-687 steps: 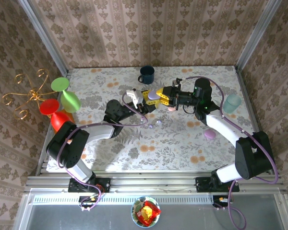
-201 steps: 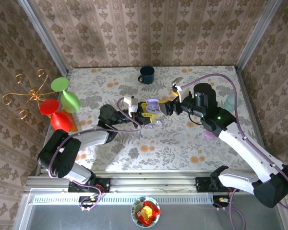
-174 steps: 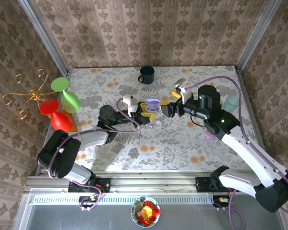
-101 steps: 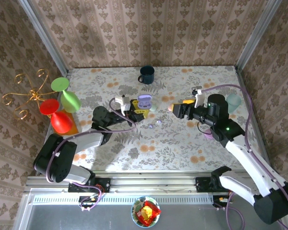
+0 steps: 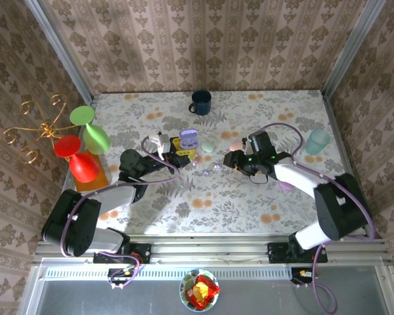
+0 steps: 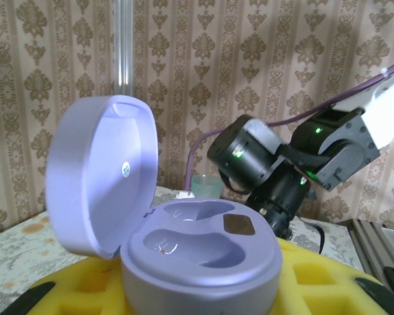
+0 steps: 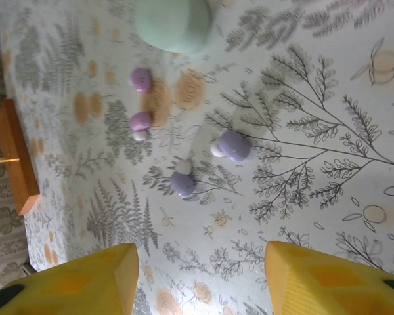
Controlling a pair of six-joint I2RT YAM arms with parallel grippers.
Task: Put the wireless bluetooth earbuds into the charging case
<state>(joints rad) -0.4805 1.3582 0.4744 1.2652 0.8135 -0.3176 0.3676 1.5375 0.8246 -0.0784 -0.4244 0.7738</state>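
My left gripper [image 5: 182, 150] is shut on the open lilac charging case [image 6: 203, 256] and holds it between yellow pads, above the table. The lid [image 6: 102, 177] stands up and both sockets are empty. In the right wrist view, two lilac earbuds [image 7: 233, 144] [image 7: 182, 184] and two pinkish earbuds [image 7: 141, 120] [image 7: 141, 79] lie loose on the floral table. My right gripper [image 7: 200, 257] hovers low just short of them, open, with nothing between its yellow fingers [image 7: 102, 279]. From above, it [image 5: 228, 162] sits right of the earbuds [image 5: 215, 168].
A mint oval case [image 5: 208, 147] and a pink one [image 5: 235, 146] lie behind the earbuds, and a purple case [image 5: 286, 184] lies by the right arm. A blue mug [image 5: 200, 102] stands at the back, a teal cup [image 5: 317, 141] at the right. Coloured glasses [image 5: 85, 138] stand at the left.
My right gripper has left the case and dropped low over the table by the earbuds. My left gripper has carried the open case leftward.
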